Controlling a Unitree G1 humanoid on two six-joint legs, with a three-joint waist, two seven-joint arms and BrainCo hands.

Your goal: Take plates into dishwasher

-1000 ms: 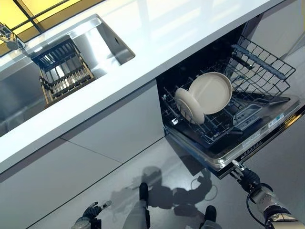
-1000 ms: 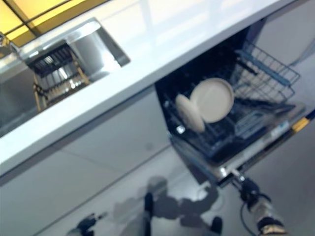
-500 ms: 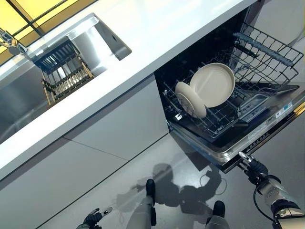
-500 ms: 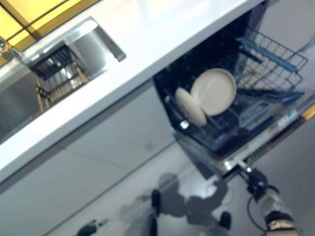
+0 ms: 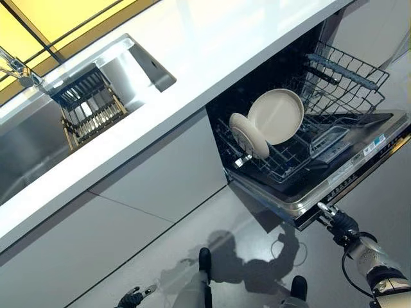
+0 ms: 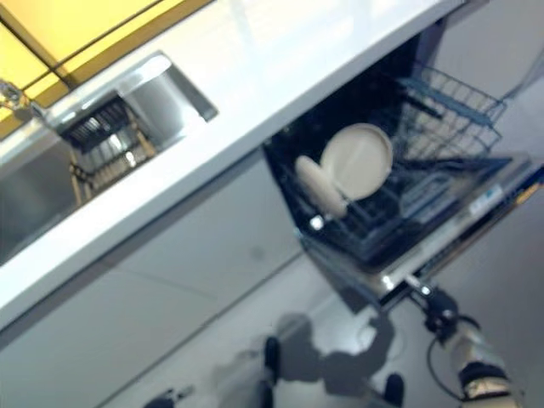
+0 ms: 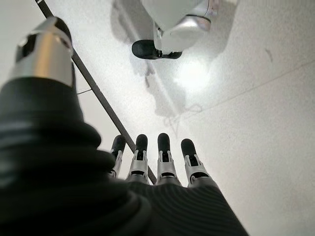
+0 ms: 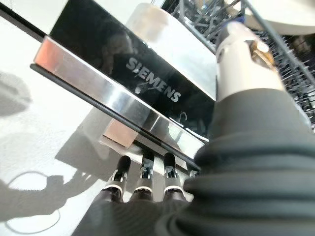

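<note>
Right hand (image 5: 338, 221): fingers straight and relaxed, tips under the front lip of the dishwasher door (image 5: 350, 186), holding nothing.
Left hand (image 7: 162, 162): hanging low over the floor (image 7: 246, 123), fingers extended, empty.
Plates (image 5: 276, 116): two, on edge in the lower rack (image 5: 292, 157), the smaller one (image 5: 249, 135) leaning just in front of the larger.
Rack position: pulled out over the open door.
Risk if door lifted now: likely jams against the extended rack; jolt could tip or knock the plates together.
Risk at fingertips: shallow contact under the lip, may slip off.
Safer order, by judgement: push rack in first.
</note>
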